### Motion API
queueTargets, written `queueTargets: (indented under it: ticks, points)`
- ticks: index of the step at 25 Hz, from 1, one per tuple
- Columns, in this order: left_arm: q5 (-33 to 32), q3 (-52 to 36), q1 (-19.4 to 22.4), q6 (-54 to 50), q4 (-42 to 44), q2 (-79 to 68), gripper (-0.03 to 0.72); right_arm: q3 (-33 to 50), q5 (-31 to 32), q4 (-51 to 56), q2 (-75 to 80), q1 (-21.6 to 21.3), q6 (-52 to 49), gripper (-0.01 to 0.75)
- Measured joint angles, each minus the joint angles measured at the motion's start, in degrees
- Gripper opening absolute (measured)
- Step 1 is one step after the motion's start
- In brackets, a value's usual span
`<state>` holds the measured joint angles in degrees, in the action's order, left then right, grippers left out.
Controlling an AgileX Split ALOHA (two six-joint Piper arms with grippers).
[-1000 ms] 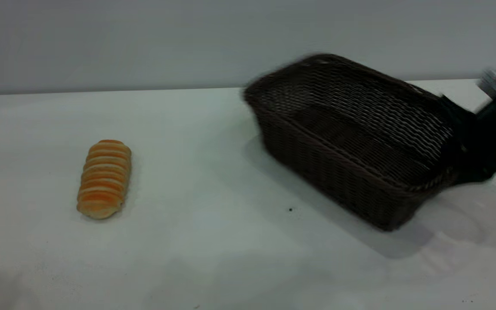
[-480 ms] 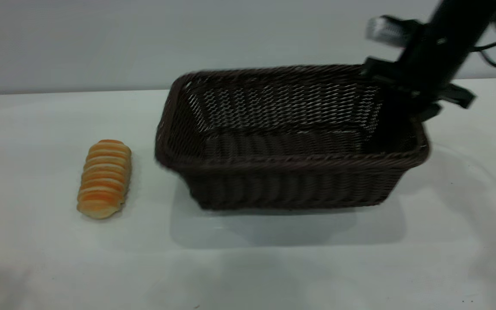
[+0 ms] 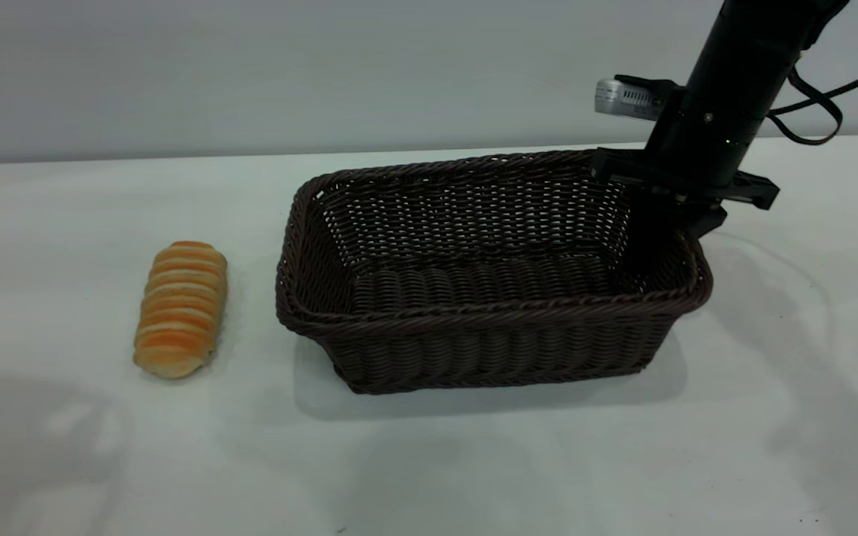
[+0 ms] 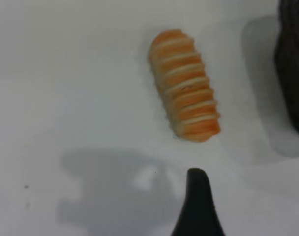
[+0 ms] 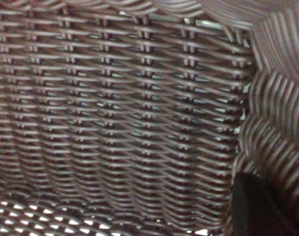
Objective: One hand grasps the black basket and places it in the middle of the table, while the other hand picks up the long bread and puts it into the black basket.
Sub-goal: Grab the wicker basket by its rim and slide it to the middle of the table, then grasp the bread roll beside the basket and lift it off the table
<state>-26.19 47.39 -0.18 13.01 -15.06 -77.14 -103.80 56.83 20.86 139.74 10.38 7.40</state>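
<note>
Exterior view shows us the black basket (image 3: 488, 275) set mid-worktop (image 3: 429, 461), right gripper (image 3: 671, 223) fingers gripping its rim, we judge; the long bread (image 3: 180, 308) lies untouched beside it; left gripper's (image 4: 198, 206) finger state we cannot tell.

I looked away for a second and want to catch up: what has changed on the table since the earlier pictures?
The black basket, tilted and held up at the table's right a second ago, has been swung left by the right end effector and now sits level on the table near the middle. That end effector still reaches over its right end wall. The long bread has not moved. The left end effector now hovers near the bread.
</note>
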Motion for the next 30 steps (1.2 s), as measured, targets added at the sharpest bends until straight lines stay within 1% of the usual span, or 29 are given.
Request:
queueTargets:
  ticks: [1, 2, 4, 7, 9, 10, 13, 19, 22, 27, 29, 30]
  points:
    - [1.6, 0.1, -0.1, 0.5, -0.4, -3.1, 0.592, -0.5, 0.1, -0.5, 0.0, 0.0, 0.3, 0.162]
    - [3.1, 0.4, -0.2, 0.9, -0.6, -5.9, 0.592, -1.4, 0.5, -1.0, 0.0, 0.0, 1.0, 0.204]
    - [5.1, 1.7, -1.1, 1.8, -1.2, -12.5, 0.592, -3.4, 1.8, -1.7, -0.1, -0.1, 2.5, 0.3]
    - [7.1, 5.2, -3.4, 2.3, -1.8, -21.7, 0.592, -6.4, 6.9, -2.1, -1.6, -0.1, 4.9, 0.471]
    - [9.1, 8.5, -5.0, 2.5, -1.8, -27.7, 0.592, -7.5, 9.6, -2.4, -3.8, -0.1, 6.6, 0.548]
    - [10.0, 10.1, -5.7, 2.7, -1.8, -30.0, 0.592, -7.8, 10.6, -2.5, -5.5, -0.1, 7.2, 0.57]
    - [11.3, 15.6, -6.8, 3.8, -1.9, -36.9, 0.592, -7.9, 12.0, -2.7, -11.8, -0.1, 8.6, 0.576]
    - [12.6, 22.7, -6.9, 4.0, -1.9, -46.2, 0.592, -7.4, 13.2, -2.8, -27.5, -0.1, 10.4, 0.513]
    - [13.0, 25.6, -7.3, 4.0, -2.0, -50.8, 0.592, -4.3, 13.5, -2.8, -36.5, -0.1, 10.6, 0.497]
    - [13.7, 29.1, -7.5, 4.0, -1.9, -56.1, 0.578, 6.6, 14.2, -2.8, -52.1, -0.1, 10.8, 0.495]
    - [13.8, 29.6, -7.5, 4.0, -1.7, -56.7, 0.524, 12.6, 14.3, -2.8, -58.9, -0.1, 10.8, 0.495]
    - [13.8, 29.7, -7.5, 4.0, -1.4, -56.9, 0.469, 16.4, 14.3, -3.1, -62.4, -0.1, 11.0, 0.495]
